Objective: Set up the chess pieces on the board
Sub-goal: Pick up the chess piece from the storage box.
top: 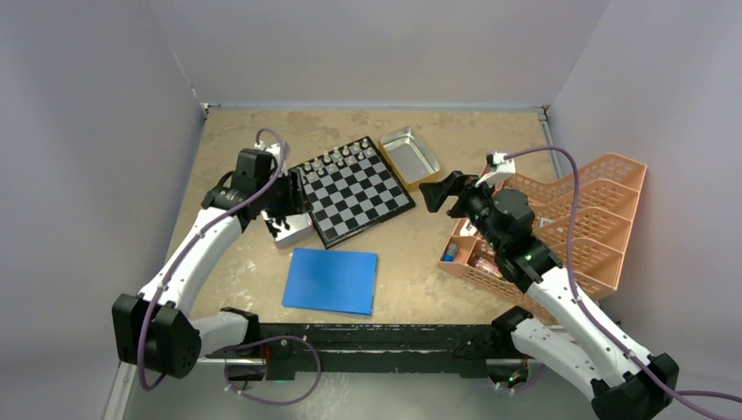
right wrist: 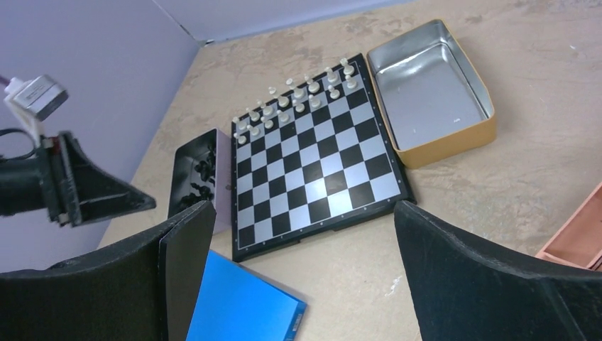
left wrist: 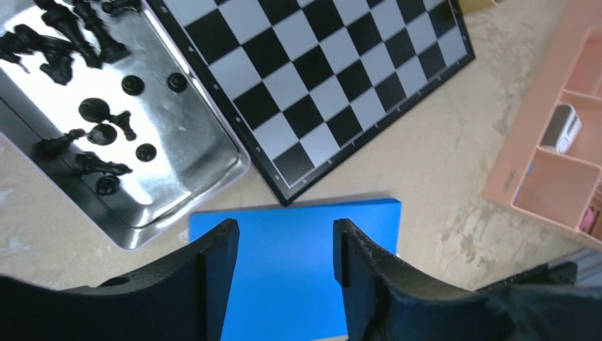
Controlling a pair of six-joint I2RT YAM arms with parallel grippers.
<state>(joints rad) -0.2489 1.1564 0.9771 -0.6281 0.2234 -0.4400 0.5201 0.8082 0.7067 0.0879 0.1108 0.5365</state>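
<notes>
White pieces (right wrist: pixel 298 96) stand in two rows along the board's (top: pixel 354 188) far edge. Black pieces (left wrist: pixel 92 114) lie loose in the tray (left wrist: pixel 206 153) just beside it. The left gripper (left wrist: pixel 284 234) hangs above, jaws apart and empty, probably to fetch one. The right gripper (right wrist: pixel 304 213) gapes empty.

left arm (top: pixel 197 254): white, reaches forward from its base and bends in toward the middle.
left end effector (top: pixel 287 208): black, points down. Its fingers (left wrist: pixel 213 270) stand part way apart and hold nothing.
right arm (top: pixel 569 302): white, reaches forward and leans to the left.
right end effector (top: pixel 435 194): black, points left and a little down. Its fingers (right wrist: pixel 177 249) are spread wide and hold nothing.
</notes>
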